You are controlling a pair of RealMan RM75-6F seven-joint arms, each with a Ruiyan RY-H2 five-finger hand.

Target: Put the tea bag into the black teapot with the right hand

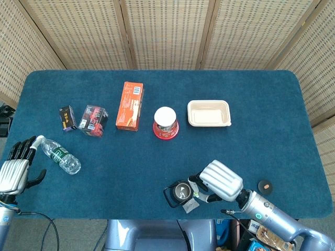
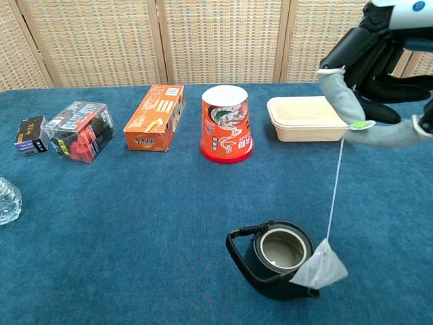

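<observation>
The black teapot (image 2: pixel 276 259) stands lidless near the table's front edge, also seen from above as the teapot (image 1: pixel 179 192). My right hand (image 2: pixel 365 74) hovers above and to its right, pinching the green tag of a string. From that string hangs the pale tea bag (image 2: pixel 319 267), in front of the pot's right rim and outside the opening. From the head camera the right hand (image 1: pixel 220 180) sits just right of the pot, with the tea bag (image 1: pixel 190 205) below it. My left hand (image 1: pixel 14 171) hovers at the table's left edge, fingers spread and holding nothing.
A clear water bottle (image 1: pixel 60 155) lies beside the left hand. Along the back stand a small black box (image 2: pixel 30 134), a clear pack (image 2: pixel 76 130), an orange carton (image 2: pixel 155 116), a red noodle cup (image 2: pixel 226 123) and a beige tray (image 2: pixel 310 119). A small round lid (image 1: pixel 265 185) lies right of the right hand.
</observation>
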